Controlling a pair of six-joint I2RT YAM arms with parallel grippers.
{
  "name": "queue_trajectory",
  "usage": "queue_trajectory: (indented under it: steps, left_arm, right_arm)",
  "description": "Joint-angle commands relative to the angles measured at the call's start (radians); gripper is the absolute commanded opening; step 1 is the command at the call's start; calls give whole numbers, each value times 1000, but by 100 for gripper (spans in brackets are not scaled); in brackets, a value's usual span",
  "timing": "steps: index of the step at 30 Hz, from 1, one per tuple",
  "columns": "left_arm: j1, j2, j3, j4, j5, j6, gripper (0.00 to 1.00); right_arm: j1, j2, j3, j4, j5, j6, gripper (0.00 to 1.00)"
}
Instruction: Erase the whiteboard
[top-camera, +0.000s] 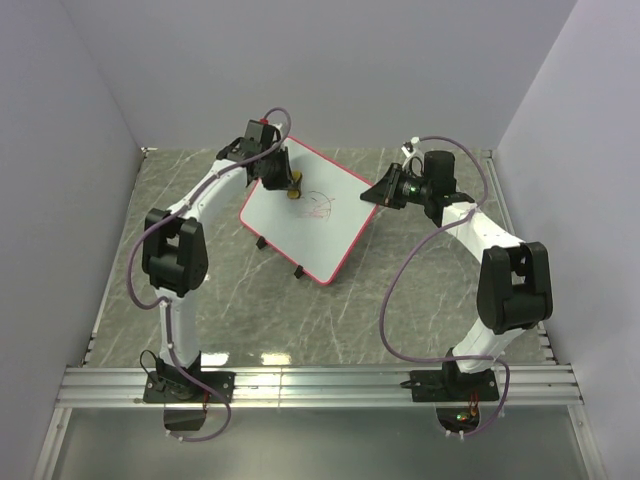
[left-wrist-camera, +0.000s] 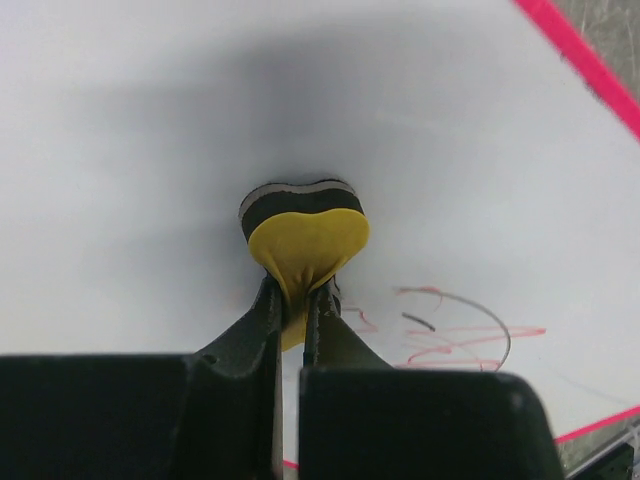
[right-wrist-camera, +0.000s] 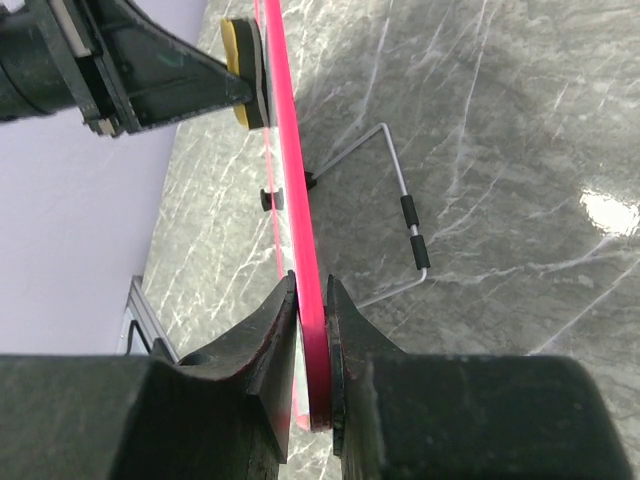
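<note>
The whiteboard (top-camera: 300, 215), white with a thin pink-red frame, stands tilted on its wire stand in the middle of the table. Red and black scribbles (top-camera: 318, 205) mark its upper middle; they also show in the left wrist view (left-wrist-camera: 455, 335). My left gripper (top-camera: 283, 183) is shut on the small yellow eraser (left-wrist-camera: 305, 240), pressing its dark pad flat on the board (left-wrist-camera: 150, 200), left of the scribbles. My right gripper (top-camera: 377, 192) is shut on the board's right frame edge (right-wrist-camera: 305, 250). The eraser shows in the right wrist view (right-wrist-camera: 243, 60) against the board.
The board's wire stand with black sleeves (right-wrist-camera: 410, 225) rests on the grey marble table (top-camera: 400, 300) behind the board. Two black feet (top-camera: 262, 243) sit at the board's lower edge. White walls enclose the table; a metal rail (top-camera: 320, 385) runs along the near edge.
</note>
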Motion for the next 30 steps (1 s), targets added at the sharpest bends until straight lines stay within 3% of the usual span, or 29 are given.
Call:
queue_trajectory:
  steps: [1,10,14,17,27,30]
  left_arm:
    - [-28,-50,-140,72,76,1,0]
    - [-34,-233,-626,221,133,-33,0]
    - [-45,-257,-677,240,126,-37,0]
    - [-44,-237,-630,215,118,-28,0]
    - [-45,-11,6,-19,93,10,0]
    - [-45,34,82,-33,84,7,0]
  right_arm:
    - [42,35,-44,-149,76,-79,0]
    - [45,57,-41,-137,70,-76,0]
    - [47,61,-43,-130,67,-71,0]
    - [47,69,-32,-129,67,-73,0]
    - [73,93,-12,-134,65,-67,0]
    - [77,90,-15,-134,68,-70,0]
